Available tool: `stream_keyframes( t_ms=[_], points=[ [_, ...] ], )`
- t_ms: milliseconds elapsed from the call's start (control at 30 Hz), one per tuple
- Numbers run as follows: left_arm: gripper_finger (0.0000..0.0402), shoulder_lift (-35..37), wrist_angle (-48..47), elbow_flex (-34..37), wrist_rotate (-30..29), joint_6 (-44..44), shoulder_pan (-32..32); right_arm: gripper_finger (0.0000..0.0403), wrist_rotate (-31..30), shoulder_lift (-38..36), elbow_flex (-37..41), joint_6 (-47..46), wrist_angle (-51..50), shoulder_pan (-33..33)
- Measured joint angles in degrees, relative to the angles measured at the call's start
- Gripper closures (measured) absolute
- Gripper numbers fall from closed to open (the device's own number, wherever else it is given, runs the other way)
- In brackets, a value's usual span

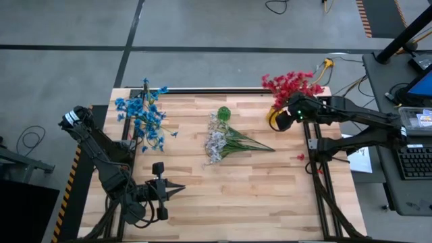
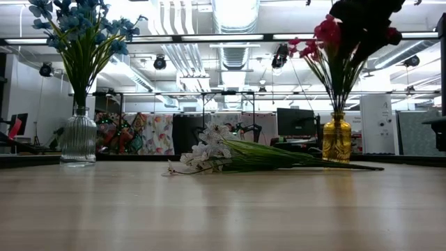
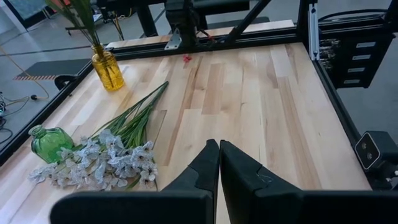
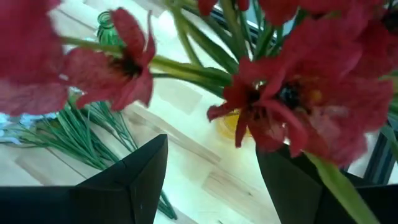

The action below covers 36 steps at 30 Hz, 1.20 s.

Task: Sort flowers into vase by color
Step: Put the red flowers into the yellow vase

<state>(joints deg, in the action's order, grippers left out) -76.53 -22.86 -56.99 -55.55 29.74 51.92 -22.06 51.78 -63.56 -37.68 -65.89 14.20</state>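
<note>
Flowers sorted partly: red flowers [image 1: 291, 84] in yellow vase [image 1: 273, 118] at table's far right corner, blue flowers [image 1: 143, 115] in clear vase [image 2: 77, 139] far left, white flowers [image 1: 217, 140] lying mid-table beside green vase [image 1: 223, 113]. Right gripper [image 1: 287, 120] at yellow vase, fingers spread wide among red blooms; apparently gripping nothing. Left gripper [image 1: 177, 191] pinched closed, empty, near table's front left.

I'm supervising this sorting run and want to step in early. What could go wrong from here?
1. The right gripper, jaws open, hangs among the red flowers standing in the narrow yellow vase; snagging a stem while moving off might tip it.
2. The white flowers lie flat on the table, blossoms beside the small green vase; a pick there could knock it over.
3. Their stems fan out, so a grasp may leave some behind.
</note>
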Motion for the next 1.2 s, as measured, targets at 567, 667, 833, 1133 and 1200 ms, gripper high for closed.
stream_keyframes(
  t_ms=[567,667,833,1133,1200],
  points=[
    [0.0402,0.0,0.6,0.0,0.0,0.0,0.0,0.0165,1.9,3.8,-6.7,4.0,0.0,-0.1],
    [0.0402,0.0,0.6,0.0,0.0,0.0,0.0,0.0165,3.1,3.8,-9.0,4.5,0.0,-0.1],
    [0.0402,0.0,0.6,0.0,0.0,0.0,0.0,0.0165,3.0,3.8,-12.3,5.7,-0.4,-0.1],
    [0.0402,0.0,0.6,0.0,0.0,0.0,0.0,0.0165,3.0,3.9,-18.1,8.5,-0.4,-0.1],
    [0.0402,0.0,0.6,0.0,0.0,0.0,0.0,0.0165,3.1,3.9,-19.9,9.0,-0.3,-0.1]
  ],
)
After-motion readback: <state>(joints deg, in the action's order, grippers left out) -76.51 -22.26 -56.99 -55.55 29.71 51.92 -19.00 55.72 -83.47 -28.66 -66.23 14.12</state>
